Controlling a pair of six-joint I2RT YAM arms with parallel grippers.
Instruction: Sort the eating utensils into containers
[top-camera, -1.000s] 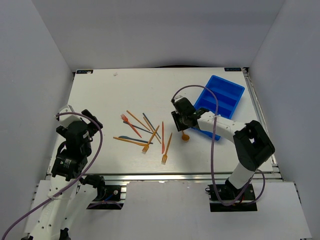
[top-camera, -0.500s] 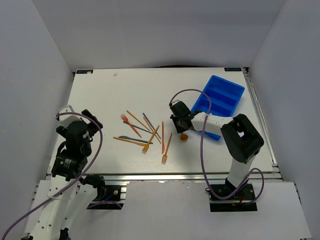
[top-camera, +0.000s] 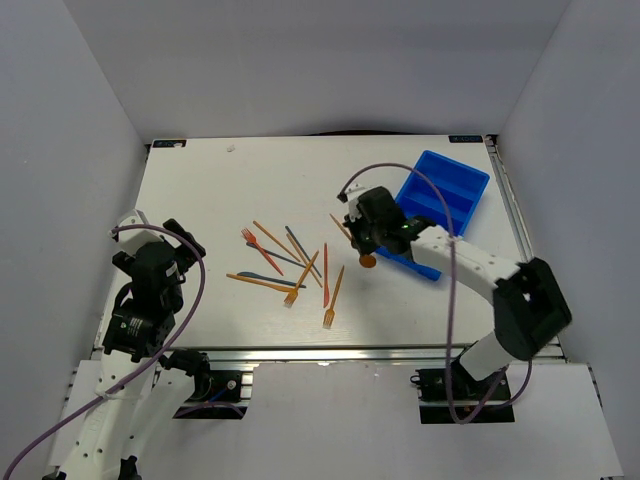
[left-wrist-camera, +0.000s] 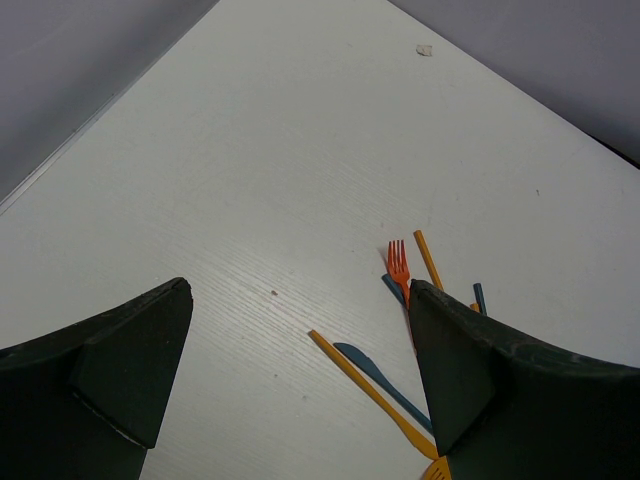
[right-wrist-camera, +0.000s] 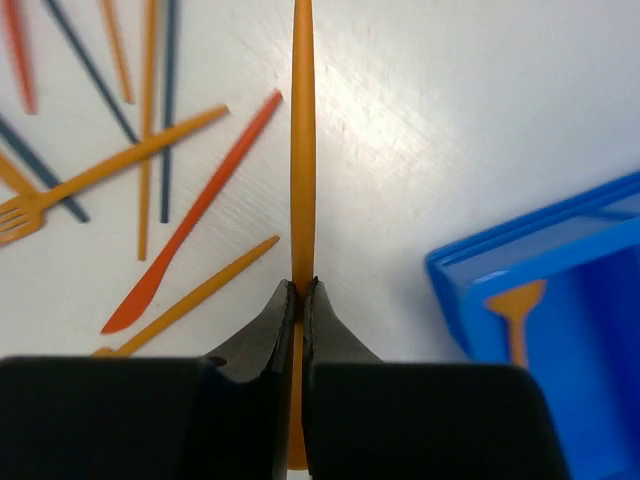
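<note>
Between the tips of the right pincer, an orange spoon (handle forward)

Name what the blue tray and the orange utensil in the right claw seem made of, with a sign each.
Blue tray: likely moulded plastic; uniform bright colour, smooth walls. Orange utensil in the right claw: likely thin plastic; even, fairly matte colour.

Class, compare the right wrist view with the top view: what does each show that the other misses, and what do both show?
Only the right wrist view: the right gripper seen pinched shut on the orange spoon, and an orange utensil lying inside the blue tray. Only the top view: the left gripper open, the spoon's round bowl, the tray's far end. Both: the spoon, the tray and loose utensils on the table.
</note>
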